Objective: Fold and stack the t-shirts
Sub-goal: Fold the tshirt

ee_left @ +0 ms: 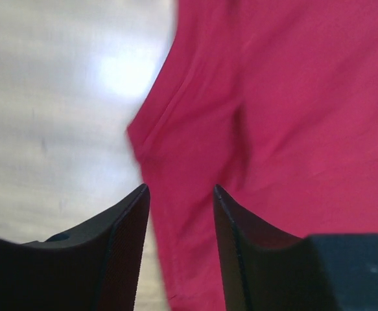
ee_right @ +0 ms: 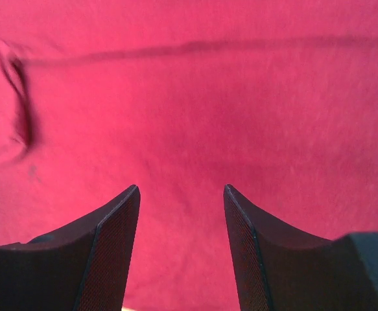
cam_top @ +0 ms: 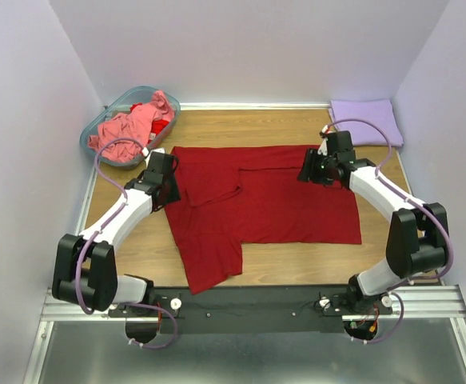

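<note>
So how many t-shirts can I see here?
3: a dark red t-shirt spread mid-table, a folded lavender one far right, a salmon-pink one in the basket, where more may hide.

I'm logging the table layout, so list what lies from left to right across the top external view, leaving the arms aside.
teal basket with the salmon-pink t-shirt in it → dark red t-shirt → lavender t-shirt

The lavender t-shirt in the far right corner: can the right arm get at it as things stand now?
Probably yes. The lavender t-shirt lies folded with nothing on it, and the right arm is close by, above the dark red t-shirt, jaws open and empty. Nothing stands between them.
</note>
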`<action>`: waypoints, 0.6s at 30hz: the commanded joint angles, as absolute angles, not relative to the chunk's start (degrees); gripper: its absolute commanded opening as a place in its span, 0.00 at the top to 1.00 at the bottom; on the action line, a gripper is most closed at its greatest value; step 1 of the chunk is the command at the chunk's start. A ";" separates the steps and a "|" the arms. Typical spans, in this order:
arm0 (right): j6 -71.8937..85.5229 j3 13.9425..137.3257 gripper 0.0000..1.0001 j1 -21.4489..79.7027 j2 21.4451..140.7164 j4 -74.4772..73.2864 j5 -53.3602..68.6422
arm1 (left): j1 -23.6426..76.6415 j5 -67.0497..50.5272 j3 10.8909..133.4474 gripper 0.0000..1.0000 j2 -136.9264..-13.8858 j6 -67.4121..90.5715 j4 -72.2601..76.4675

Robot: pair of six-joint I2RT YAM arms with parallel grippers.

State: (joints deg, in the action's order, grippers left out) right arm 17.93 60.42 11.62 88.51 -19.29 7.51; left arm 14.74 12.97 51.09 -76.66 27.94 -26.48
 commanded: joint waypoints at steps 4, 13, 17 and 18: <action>17.84 60.73 0.39 11.51 93.41 -19.60 3.61 | 14.85 11.43 50.79 0.50 -77.95 30.06 -21.89; 16.52 71.53 0.41 10.11 103.52 -18.11 -3.34 | 14.85 10.37 68.80 0.50 -96.40 27.25 -19.95; 16.26 75.84 0.42 9.23 109.23 -17.67 -4.57 | 14.85 9.32 76.71 0.50 -106.76 26.54 -20.13; 16.09 76.63 0.42 9.23 109.94 -17.58 -4.74 | 14.85 9.23 77.69 0.50 -108.18 26.46 -20.13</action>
